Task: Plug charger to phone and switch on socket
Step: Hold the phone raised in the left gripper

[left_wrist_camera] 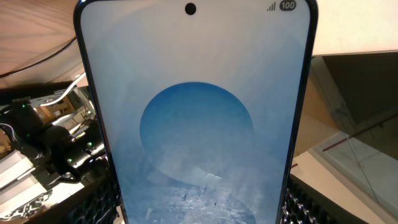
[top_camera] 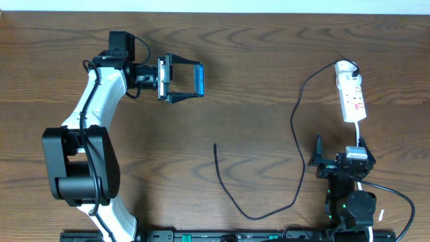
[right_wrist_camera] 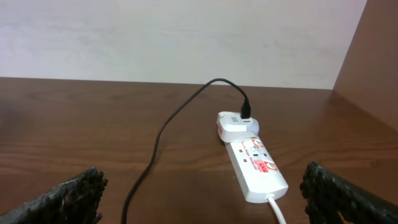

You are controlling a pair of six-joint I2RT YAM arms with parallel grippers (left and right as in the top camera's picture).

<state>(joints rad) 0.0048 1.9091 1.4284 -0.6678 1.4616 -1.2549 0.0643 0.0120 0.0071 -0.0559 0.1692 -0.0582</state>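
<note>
My left gripper (top_camera: 190,80) is shut on the phone (top_camera: 199,78) and holds it above the table just left of the middle. The phone's blue screen (left_wrist_camera: 196,124) fills the left wrist view between the finger pads. The charger is a thin black cable (top_camera: 296,134). It runs from a white adapter (right_wrist_camera: 237,124) on the socket (top_camera: 352,94) and loops down the table. Its plug tip (top_camera: 215,145) lies free at mid-table. My right gripper (top_camera: 340,148) is open and empty, just in front of the socket's near end (right_wrist_camera: 256,165).
The socket's white cord (right_wrist_camera: 278,208) runs back between my right fingers. The table's far edge meets a pale wall (right_wrist_camera: 186,37). A wooden side panel (right_wrist_camera: 373,56) stands at the right.
</note>
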